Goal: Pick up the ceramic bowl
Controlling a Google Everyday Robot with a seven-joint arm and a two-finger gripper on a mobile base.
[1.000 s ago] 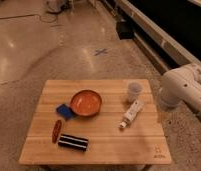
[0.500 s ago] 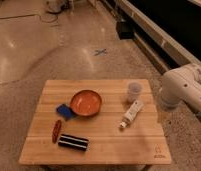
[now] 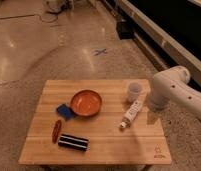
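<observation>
The pincer [image 3: 153, 118] hangs well above the right edge of the wooden counter [image 3: 109, 147], under the white arm [image 3: 171, 89]. The arm comes in from the right side of the view and bends down at a thick rounded joint. The pincer shows only as a pale, dim shape below that joint, so I cannot tell whether it is spread or pressed together. It appears to hold nothing.

Just to its left in the view lies a white tube [image 3: 132, 114], on its side and slanting, with its narrow end toward the near edge of the counter. Past the tube's far end, up and left of the pincer, a small translucent cup [image 3: 134, 91] stands upright.

Farther left, well apart from the pincer, the ceramic bowl [image 3: 86, 102] sits upright near the middle of the counter, orange-red and glossy. The tube and the cup are the things nearest the line between the pincer and the bowl.

A blue pad [image 3: 64, 111] pokes out from beside the bowl's left edge, touching it or tucked slightly beneath it. Nearer the front, farthest from the pincer, lie a reddish oblong thing [image 3: 56, 130] and a dark bar with pale stripes [image 3: 73, 142].

On the floor beyond the counter is a blue cross mark [image 3: 100, 51].
</observation>
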